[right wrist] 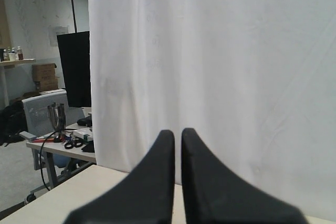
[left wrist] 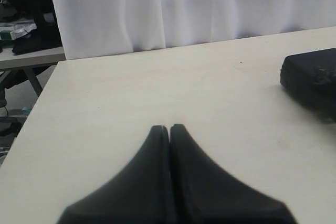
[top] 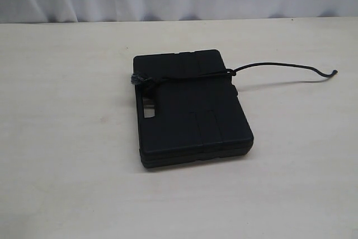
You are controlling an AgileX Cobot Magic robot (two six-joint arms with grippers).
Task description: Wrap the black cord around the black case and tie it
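I'm seeing the left gripper (left wrist: 169,127) and right gripper (right wrist: 177,132) both clenched on nothing, well clear of the black case (top: 193,107) lying on the table (top: 67,138), and I'm worrying that snagging the loose trailing tail of the black cord (top: 279,65) could undo its wrap.

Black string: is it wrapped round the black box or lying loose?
Wrapped. The thin black braided cord crosses the flat matte black plastic case edge to edge, bunched at one side; its tail trails onto the table.
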